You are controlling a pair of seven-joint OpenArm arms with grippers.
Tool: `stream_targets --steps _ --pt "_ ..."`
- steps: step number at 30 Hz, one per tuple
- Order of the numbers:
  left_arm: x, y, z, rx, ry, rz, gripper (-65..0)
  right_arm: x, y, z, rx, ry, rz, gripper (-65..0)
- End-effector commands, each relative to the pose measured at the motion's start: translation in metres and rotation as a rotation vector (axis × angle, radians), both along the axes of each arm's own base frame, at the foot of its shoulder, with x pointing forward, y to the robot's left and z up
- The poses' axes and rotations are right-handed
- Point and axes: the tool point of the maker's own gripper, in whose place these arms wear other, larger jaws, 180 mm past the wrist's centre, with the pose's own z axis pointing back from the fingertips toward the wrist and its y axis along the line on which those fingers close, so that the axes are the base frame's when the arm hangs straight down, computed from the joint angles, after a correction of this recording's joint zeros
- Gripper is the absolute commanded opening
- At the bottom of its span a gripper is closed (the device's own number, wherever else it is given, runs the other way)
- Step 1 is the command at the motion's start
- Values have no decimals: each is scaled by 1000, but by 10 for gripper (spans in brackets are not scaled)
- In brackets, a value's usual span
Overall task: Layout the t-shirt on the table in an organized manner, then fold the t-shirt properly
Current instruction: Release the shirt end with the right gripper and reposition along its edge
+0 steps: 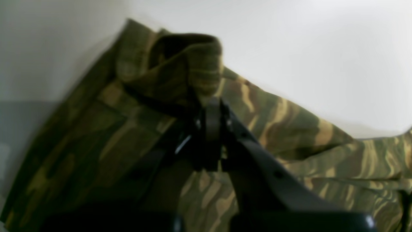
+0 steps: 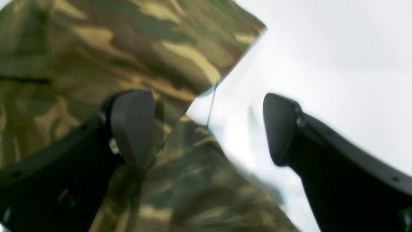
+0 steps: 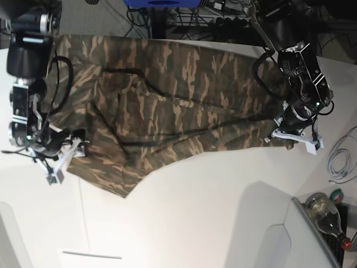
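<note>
The camouflage t-shirt (image 3: 167,100) lies spread across the far half of the white table (image 3: 212,212), with creases and a pointed flap toward the front. My left gripper (image 3: 293,137) is at the shirt's right end. In the left wrist view it (image 1: 212,109) is shut on a raised fold of the t-shirt (image 1: 289,122). My right gripper (image 3: 64,159) is at the shirt's left end. It (image 2: 206,129) stands open over the cloth's edge, one finger (image 2: 132,125) above the t-shirt (image 2: 128,48), the other above bare table (image 2: 338,48).
A glass bottle (image 3: 326,212) and a coiled white cable (image 3: 340,162) lie beyond the table's right side. Dark cables and a blue object (image 3: 162,3) sit behind the far edge. Bare white table top (image 1: 322,48) stretches in front of the shirt.
</note>
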Motion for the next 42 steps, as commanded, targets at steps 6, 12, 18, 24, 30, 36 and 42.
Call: stream_targets --steps 6,12,18,24,30,36,42 --pt "14 -2 14 4 -57 1 -650 31 -5 1 78 -54 13 -155" --pt "13 -2 13 3 -56 2 -650 34 -5 -8 104 -8 4 -204" --pt "13 -2 13 3 -56 2 -650 43 -8 0 99 -28 3 -650" --pt "13 -2 13 3 -56 2 -650 76 -29 36 62 -102 -5 -650" --pt "16 -3 15 2 -62 0 -650 88 -31 52 54 -89 -4 -650" --pt "18 -4 16 4 -65 -4 -650 64 -32 26 82 -34 -41 -308" --pt "18 -4 16 4 -63 -6 -650 55 -37 12 215 -51 -172 -74"
